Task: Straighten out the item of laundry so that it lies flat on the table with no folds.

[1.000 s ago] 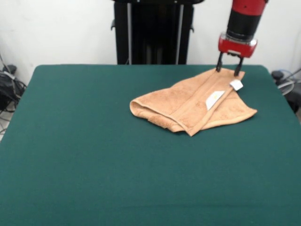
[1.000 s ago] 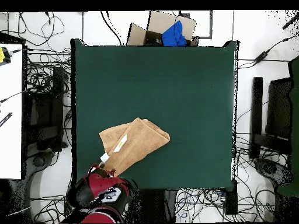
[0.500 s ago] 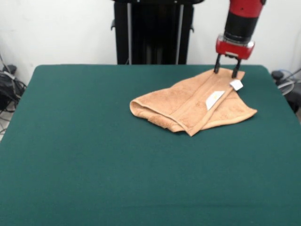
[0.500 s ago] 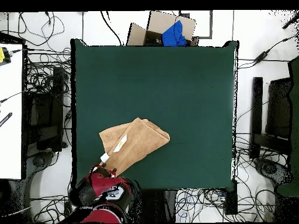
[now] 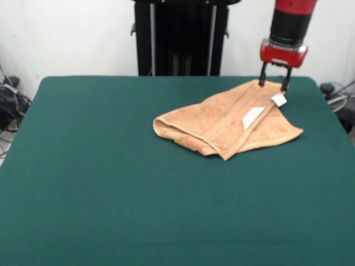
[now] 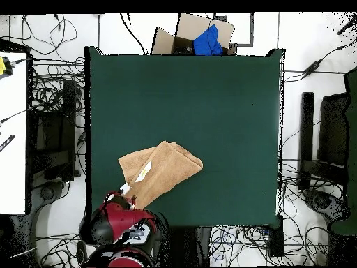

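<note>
Folded hand towel (image 5: 224, 124) on the green surface (image 5: 111, 183), gripper (image 5: 274, 84) above its far corner.

The orange-tan terry towel lies doubled over on itself in the front view, right of centre and toward the far side of the surface, with a rolled fold at its left end and a flat woven band running diagonally across the top layer. A small white label (image 5: 253, 117) sits on the upper layer, and a second white tag (image 5: 278, 100) sticks out at the towel's far right corner. The red and black arm comes down there; the gripper's two dark fingers (image 5: 262, 78) stand fully apart with nothing between them, tips just above the towel's far edge beside the tag. From overhead, the towel (image 6: 160, 172) lies near the surface's (image 6: 230, 105) lower left corner.
</note>
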Available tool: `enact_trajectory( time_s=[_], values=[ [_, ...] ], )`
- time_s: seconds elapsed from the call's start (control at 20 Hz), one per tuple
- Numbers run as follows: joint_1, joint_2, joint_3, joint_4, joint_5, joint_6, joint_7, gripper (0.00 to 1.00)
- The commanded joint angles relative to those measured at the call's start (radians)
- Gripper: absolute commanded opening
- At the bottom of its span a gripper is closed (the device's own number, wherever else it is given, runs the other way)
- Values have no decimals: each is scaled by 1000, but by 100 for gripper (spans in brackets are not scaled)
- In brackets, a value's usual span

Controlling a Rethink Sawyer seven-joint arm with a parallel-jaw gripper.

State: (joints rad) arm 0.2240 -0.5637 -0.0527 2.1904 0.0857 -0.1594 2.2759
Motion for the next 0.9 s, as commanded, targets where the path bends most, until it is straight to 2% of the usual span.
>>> enact_trajectory(
  time_s=[0.05,0.4,0.9],
  values=[
    [-24,-17,112,5,90,14,247,100],
    [-35,21,117,-21,99,-20,230,100],
    [-87,141,138,-65,41,-137,202,100]
  ],
)
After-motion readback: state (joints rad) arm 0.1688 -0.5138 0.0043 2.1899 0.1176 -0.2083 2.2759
